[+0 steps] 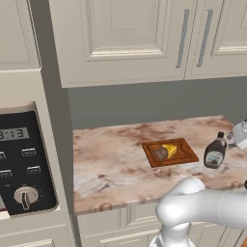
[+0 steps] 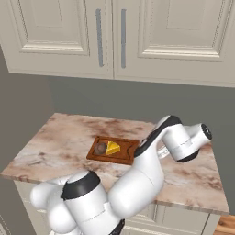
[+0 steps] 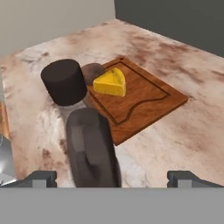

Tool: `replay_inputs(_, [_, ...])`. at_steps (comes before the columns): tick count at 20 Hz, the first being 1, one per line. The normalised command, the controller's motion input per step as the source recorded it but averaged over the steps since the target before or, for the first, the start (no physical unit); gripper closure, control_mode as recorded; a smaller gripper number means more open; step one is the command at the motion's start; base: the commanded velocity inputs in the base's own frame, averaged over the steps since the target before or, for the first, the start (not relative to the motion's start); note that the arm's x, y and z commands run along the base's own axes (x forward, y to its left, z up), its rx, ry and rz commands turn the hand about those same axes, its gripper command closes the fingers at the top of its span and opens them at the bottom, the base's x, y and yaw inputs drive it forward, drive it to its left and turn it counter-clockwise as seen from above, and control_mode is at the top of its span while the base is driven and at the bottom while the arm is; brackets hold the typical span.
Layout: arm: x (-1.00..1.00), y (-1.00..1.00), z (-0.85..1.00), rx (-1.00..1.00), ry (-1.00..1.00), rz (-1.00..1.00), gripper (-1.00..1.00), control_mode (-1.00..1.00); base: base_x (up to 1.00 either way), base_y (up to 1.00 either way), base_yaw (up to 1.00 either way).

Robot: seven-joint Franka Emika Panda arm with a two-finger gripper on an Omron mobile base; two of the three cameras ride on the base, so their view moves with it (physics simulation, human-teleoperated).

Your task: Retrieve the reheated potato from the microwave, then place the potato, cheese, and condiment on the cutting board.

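Observation:
The cutting board (image 1: 185,155) lies on the marble counter with the brown potato (image 1: 160,153) and the yellow cheese (image 1: 170,149) on it, side by side. They also appear in the right base view: the board (image 2: 124,156), the potato (image 2: 100,148) and the cheese (image 2: 113,148). The dark condiment bottle (image 1: 215,151) stands upright on the counter just right of the board. My gripper (image 1: 238,137) hovers right of the bottle. In the hand view the gripper (image 3: 113,177) is open. The condiment (image 3: 92,148) sits between its fingertips (image 3: 41,178), left of centre, and neither one touches it.
The microwave control panel (image 1: 24,164) with display and round knob is at the far left. Cream wall cabinets (image 1: 125,38) hang above the counter. The counter's front edge (image 1: 144,200) runs below the board, and my arm (image 2: 151,165) crosses over the counter's right part.

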Motion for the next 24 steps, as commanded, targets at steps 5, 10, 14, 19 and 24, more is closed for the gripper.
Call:
replay_inputs(5, [0.0,0.06,-0.04,0.05,0.01,0.0,-1.0,-1.0,0.0,0.0,0.0])
replay_inputs(10, [0.0,0.11,-0.07,0.05,0.01,0.0,-1.0,-1.0,0.0,0.0,0.0])
replay_inputs(14, [0.11,0.11,-0.09,0.03,0.0,0.0,-1.0,-1.0,0.0,0.0,0.0])
replay_inputs(19, [0.2,0.11,-0.07,0.0,0.0,0.0,-1.0,-1.0,0.0,0.0,0.0])
replay_inputs(24, [0.08,0.05,-0.09,0.0,0.01,0.0,-1.0,-1.0,0.0,0.0,0.0])
